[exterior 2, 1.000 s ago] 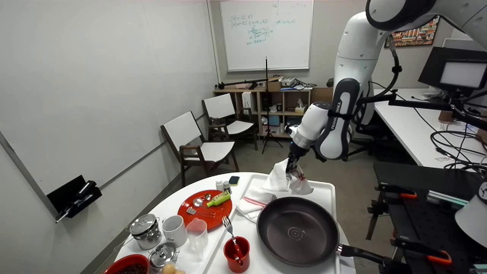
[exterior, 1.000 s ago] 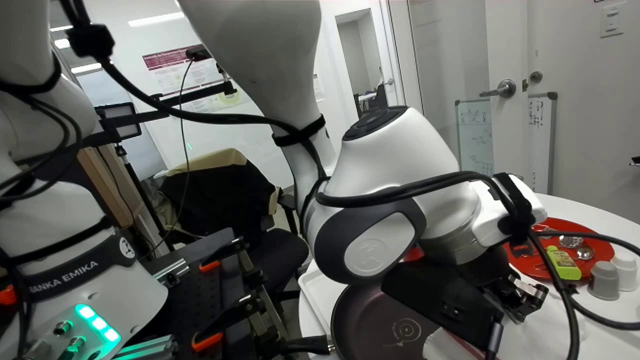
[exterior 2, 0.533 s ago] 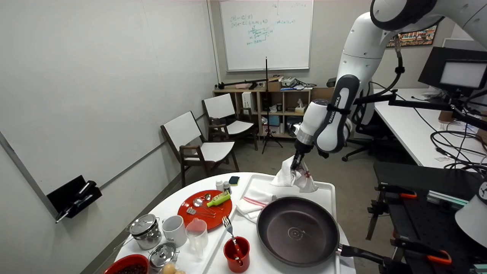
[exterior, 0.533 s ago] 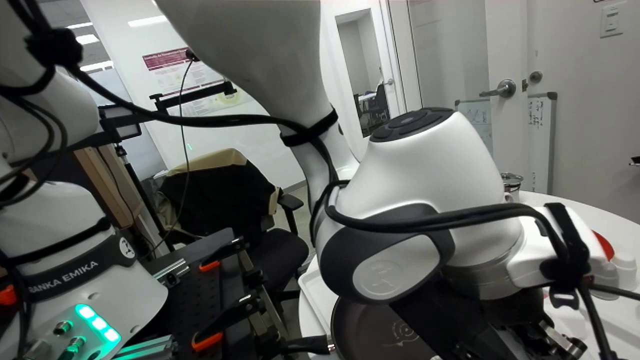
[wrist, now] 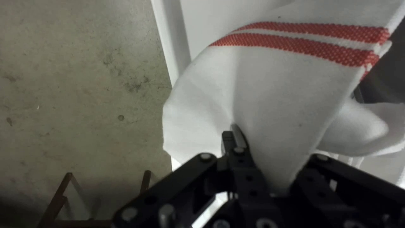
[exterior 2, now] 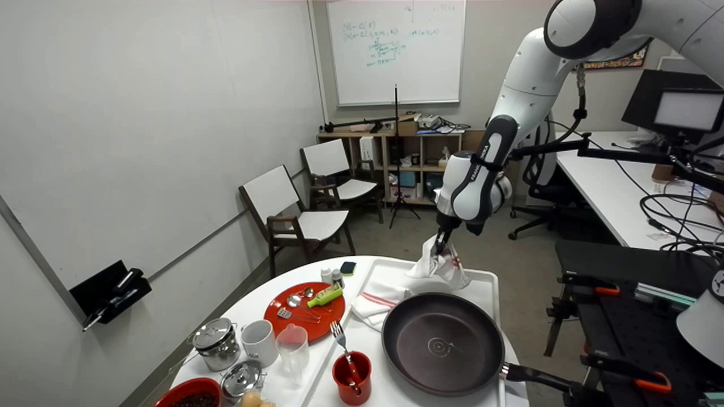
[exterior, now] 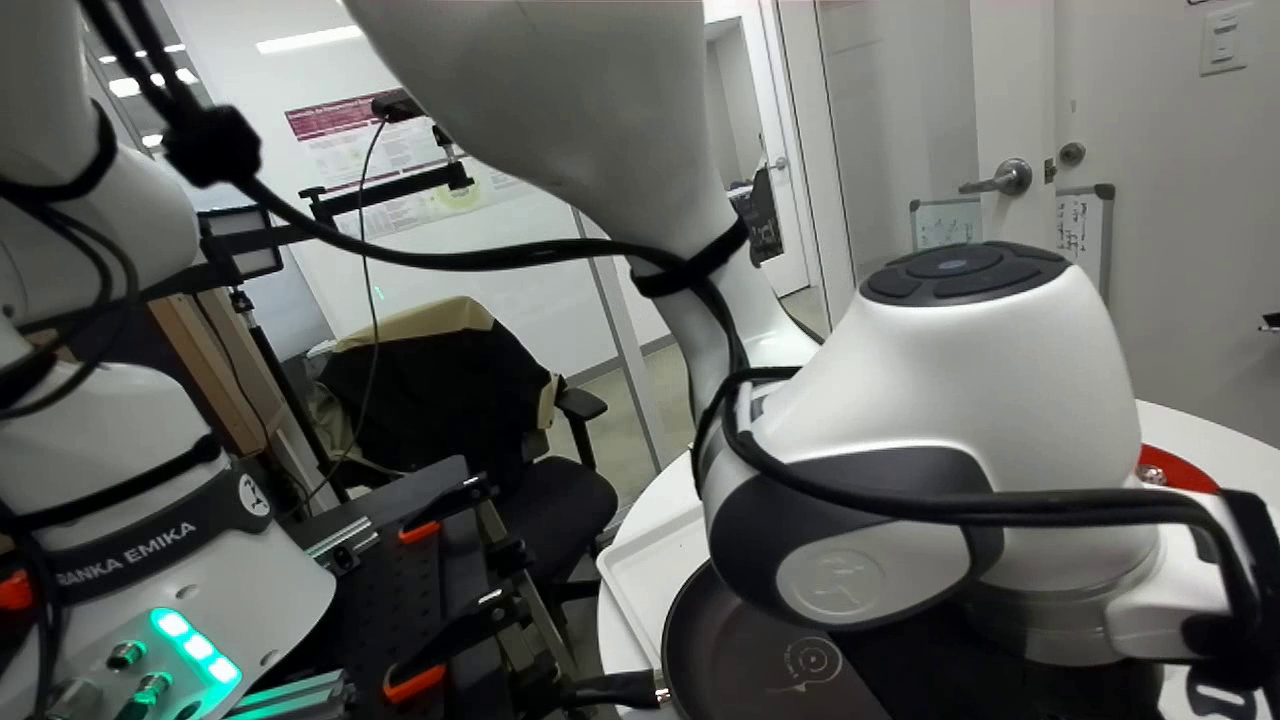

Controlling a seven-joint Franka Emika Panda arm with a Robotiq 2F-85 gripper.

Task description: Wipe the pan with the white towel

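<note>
Fingers (wrist: 244,172) are drawn tightly together, and a gathered fold of the white towel (wrist: 278,95) is gripped between them. Below the grip, the rest of the towel is draped in loose folds, marked by paired red stripes. In an exterior view, the towel is held at 12 o'clock from the pan (exterior 2: 443,346), near its rim; whether the white tray (exterior 2: 482,288) underneath is touched by the cloth cannot be told. On that tray the pan is seated, its handle (exterior 2: 534,375) pointed towards 4 o'clock. At 10 o'clock, beside the rim, a second striped cloth (exterior 2: 373,308) is laid on the tray. At 8 o'clock, a fork (exterior 2: 340,339) is held by a red mug (exterior 2: 341,390). Between 9 and 10 o'clock, a red plate (exterior 2: 319,332) is carried by the tabletop (exterior 2: 300,275), with a green bottle (exterior 2: 325,295) laid on it.
</note>
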